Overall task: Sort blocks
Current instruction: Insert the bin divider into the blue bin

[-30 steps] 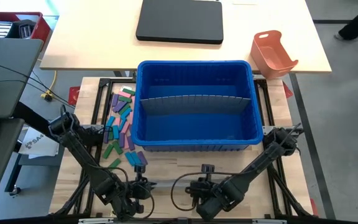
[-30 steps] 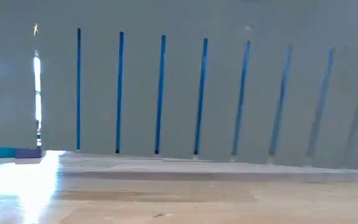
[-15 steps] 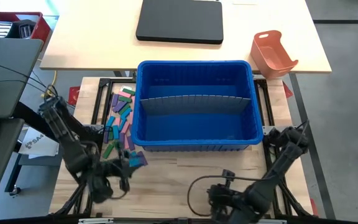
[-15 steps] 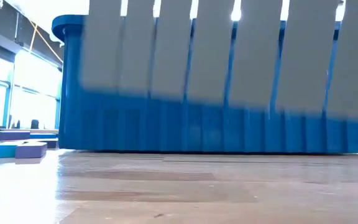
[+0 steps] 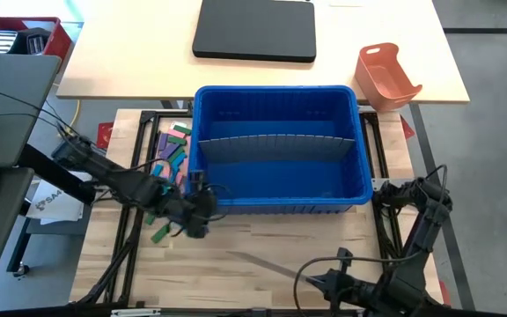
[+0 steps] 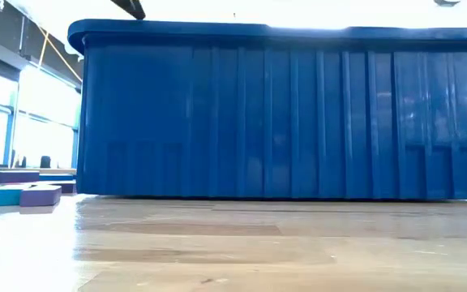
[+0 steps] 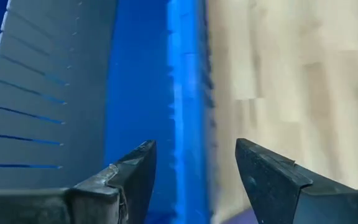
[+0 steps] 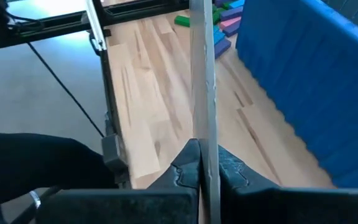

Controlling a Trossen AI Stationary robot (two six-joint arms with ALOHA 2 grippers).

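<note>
the right gripper (image 8: 201, 163) was found at the near edge of the table, its fingers clenched on a thin grey divider sheet (image 5: 267, 263), seen edge-on in its wrist view and held well above the bare wood in the high view. beyond that gripper, across the wooden table (image 5: 324, 238), the blue bin (image 5: 275, 189) was noted, with a second grey slotted divider (image 5: 275, 147) standing upright across its inside.

the left gripper (image 5: 199, 208) was seen at the bin's near left corner, fingers (image 7: 132, 174) spread apart and nothing between them; in its wrist view the bin's rim ran between the fingers, with the slotted divider to one side and wood to the other.

the blocks (image 5: 171, 158) were recorded in a loose pile on the table just beyond and to the outer side of the left gripper, beside the bin's left wall. one green block (image 5: 161, 233) lay apart, just nearer than that gripper.
</note>
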